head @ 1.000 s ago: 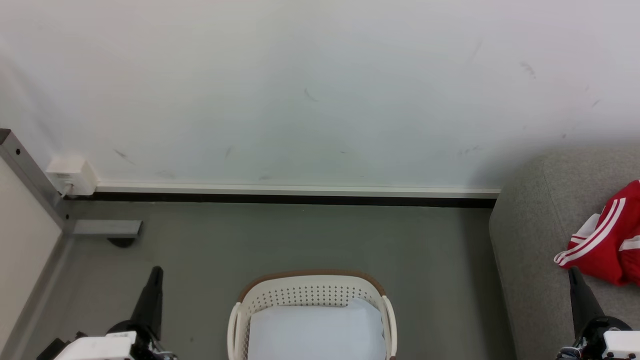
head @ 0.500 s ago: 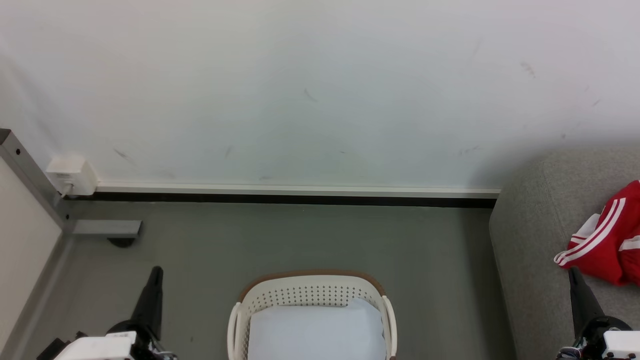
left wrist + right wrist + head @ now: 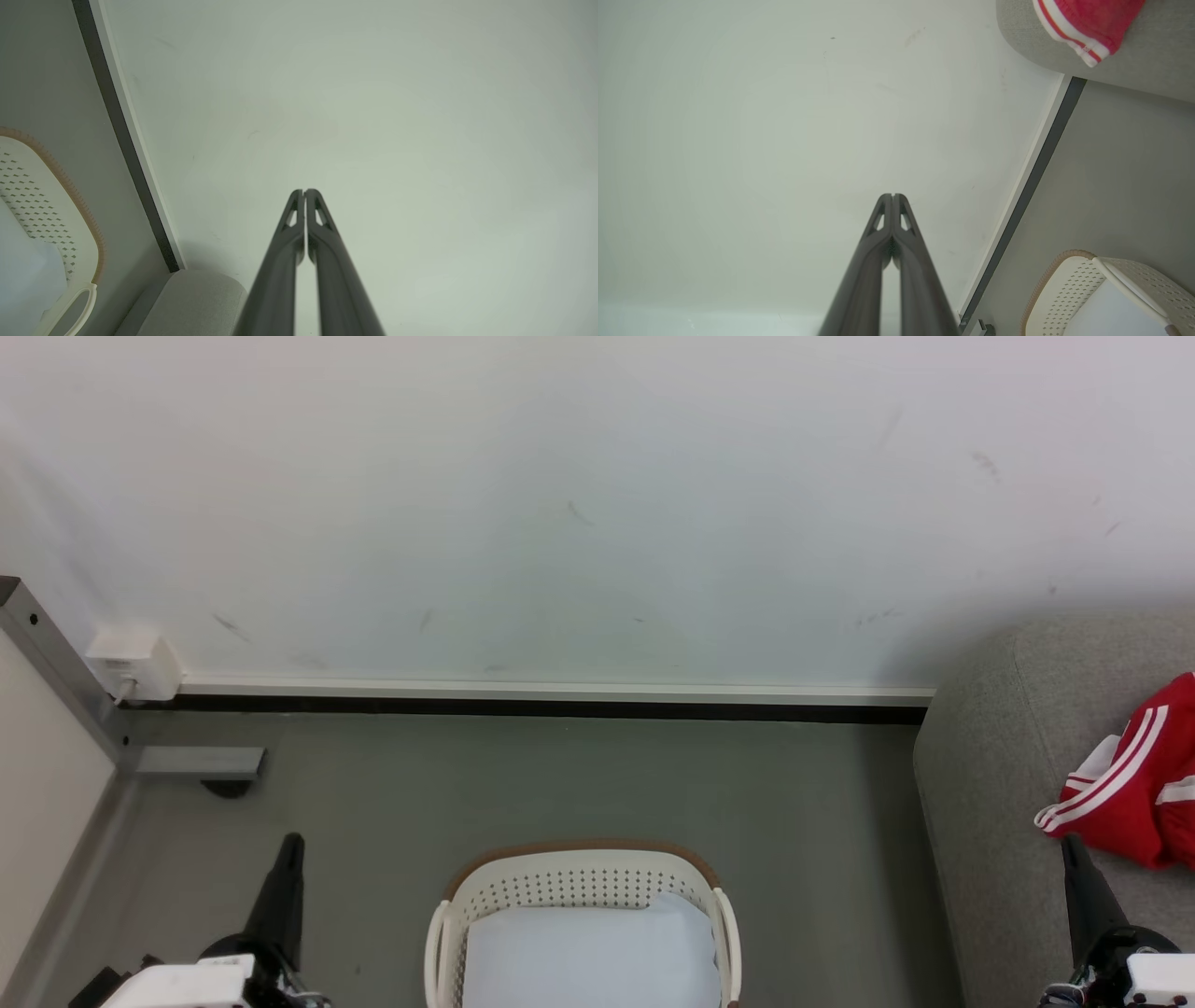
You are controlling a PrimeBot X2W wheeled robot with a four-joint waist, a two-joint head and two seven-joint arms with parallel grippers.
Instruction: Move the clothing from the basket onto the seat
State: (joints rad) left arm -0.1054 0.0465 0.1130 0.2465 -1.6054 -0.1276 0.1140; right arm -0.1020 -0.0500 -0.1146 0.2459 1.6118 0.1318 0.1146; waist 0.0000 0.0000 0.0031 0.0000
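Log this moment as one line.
left gripper: shut, empty | right gripper: shut, empty | clothing: on seat | basket: on floor, pale pad inside

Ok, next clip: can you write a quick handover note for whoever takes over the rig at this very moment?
Left gripper: shut, empty, lower left of the head view.
Right gripper: shut, empty, lower right.
Red sportswear garment with white stripes: lying on the light-grey fabric sofa.
Oval cream perforated plastic basket: on the floor, holding a pale blue-white pad; no red cloth in the part visible.
Done: garment moved, it seems.
Left: check the basket's cut-off near end.
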